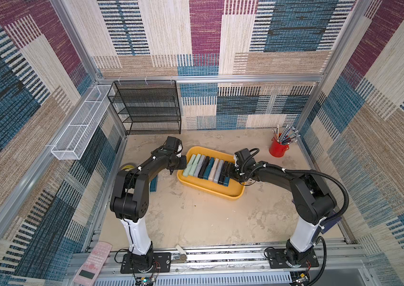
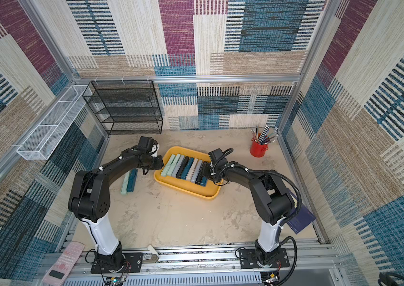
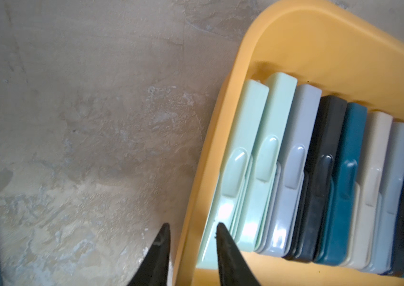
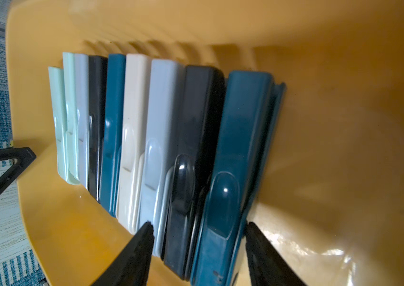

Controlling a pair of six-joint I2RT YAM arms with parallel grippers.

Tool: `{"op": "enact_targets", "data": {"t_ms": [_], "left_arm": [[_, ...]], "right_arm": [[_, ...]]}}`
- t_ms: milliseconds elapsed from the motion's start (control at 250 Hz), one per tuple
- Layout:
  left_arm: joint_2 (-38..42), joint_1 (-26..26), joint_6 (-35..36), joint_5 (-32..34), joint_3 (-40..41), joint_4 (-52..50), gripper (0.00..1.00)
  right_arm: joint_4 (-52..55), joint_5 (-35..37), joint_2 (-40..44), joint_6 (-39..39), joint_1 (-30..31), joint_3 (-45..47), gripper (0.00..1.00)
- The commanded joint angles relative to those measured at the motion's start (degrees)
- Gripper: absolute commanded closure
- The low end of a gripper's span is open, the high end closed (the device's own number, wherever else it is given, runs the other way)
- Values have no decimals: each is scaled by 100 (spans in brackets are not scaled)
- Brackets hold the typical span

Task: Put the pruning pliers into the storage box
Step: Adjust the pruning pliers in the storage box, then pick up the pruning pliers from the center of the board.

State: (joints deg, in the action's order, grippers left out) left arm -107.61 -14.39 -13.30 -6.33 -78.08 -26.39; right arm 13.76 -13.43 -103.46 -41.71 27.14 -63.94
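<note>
Tabletop (image 1: 196,222): pruning pliers (image 1: 205,168) crowd storage box (image 1: 210,192) left rim.

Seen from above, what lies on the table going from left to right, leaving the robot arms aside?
Two loose pruning pliers, pale green and teal → yellow storage box with its row of pliers → red cup of pens → dark blue book.

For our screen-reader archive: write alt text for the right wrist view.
Nine pliers sit side by side in a yellow box, pale green farthest, teal nearest. The fingers of the right end effector flank the near ends of the nearest ones; contact is unclear.
</note>
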Motion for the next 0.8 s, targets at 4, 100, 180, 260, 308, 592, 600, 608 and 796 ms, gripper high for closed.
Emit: {"op": "enact_targets", "data": {"t_ms": [4,100,180,260,308,592,600,608,796], "left_arm": [[47,2,123,64,-2,19,62],[198,23,112,279,7,-27,52],[398,80,78,408,68,-77,43],[683,168,-9,498,244,-107,40],[882,229,-79,566,405,-121,39],[2427,642,-716,1107,1904,-380,34],[2466,651,-724,1114,1951,-388,34],[2507,660,-737,1122,1996,-392,33],[3073,719,-1219,1138,2650,-826,32]], "right_arm": [[-74,104,139,53,9,-43,39],[180,504,309,256,6,-146,38],[383,887,451,478,-12,-267,38],[481,1144,570,669,-97,-361,38],[479,1219,629,769,-161,-385,38],[53,1052,810,1171,-549,-365,38],[43,1040,817,1180,-557,-358,38],[29,1026,807,1187,-566,-352,38],[-141,766,731,1290,-664,-242,38]]}}
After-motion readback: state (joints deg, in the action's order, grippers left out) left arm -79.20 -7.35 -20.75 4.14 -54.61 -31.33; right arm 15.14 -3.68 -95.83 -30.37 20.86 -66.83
